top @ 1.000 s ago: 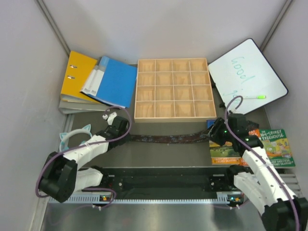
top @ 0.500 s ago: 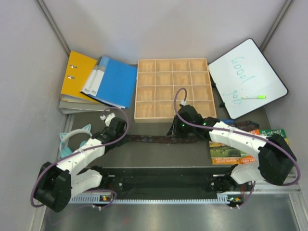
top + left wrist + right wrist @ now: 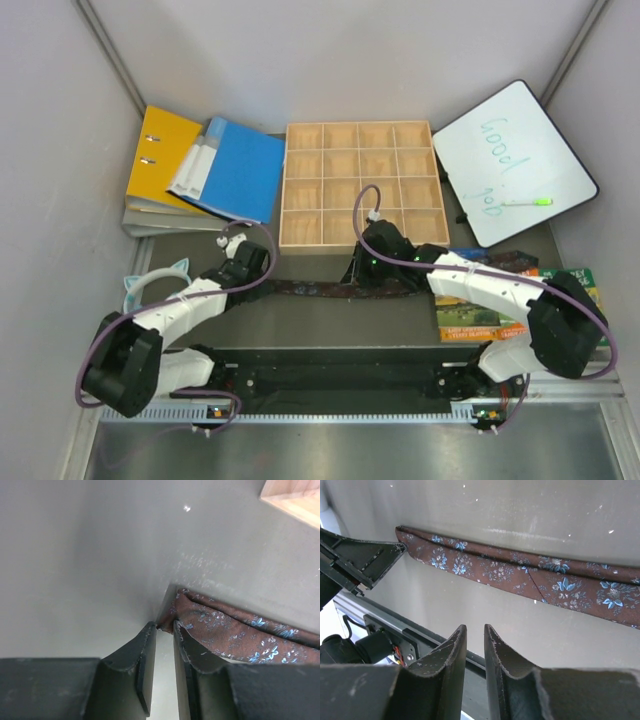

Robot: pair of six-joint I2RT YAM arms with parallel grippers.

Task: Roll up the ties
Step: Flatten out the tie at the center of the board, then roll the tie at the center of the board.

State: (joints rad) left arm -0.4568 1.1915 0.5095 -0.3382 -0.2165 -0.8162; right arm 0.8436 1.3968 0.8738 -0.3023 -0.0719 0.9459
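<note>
Top external view, working out from the near edge: both arms reach forward over the grey table point(image 3: 330, 325). A colourful book point(image 3: 470, 320) sits under the right arm and a teal cat-ear headband point(image 3: 150, 285) sits beside the left one.

Just past those, the tie point(image 3: 320, 289) lies flat in one long strip running left to right, not rolled at all. The left gripper point(image 3: 164, 626) is down at its left end. On the left wrist view the fingers are nearly together with only a slit between them, and the tie's tip sits right at their ends. Honestly I can't tell if the cloth is pinched or just touching.

The right gripper point(image 3: 475, 627) hangs just beside the middle of the strip, fingers a narrow gap apart with nothing in it.

Behind the tie are a wooden tray point(image 3: 360, 245) of little compartments, a yellow binder point(image 3: 160, 150), a blue binder point(image 3: 235, 170) and a whiteboard point(image 3: 515, 165).

My read is that this is the very start of the roll, just getting hold of the end. The next move needs a sure pinch there, then that end turned over onto the strip. The right gripper should pin the cloth so it doesn't slide.
</note>
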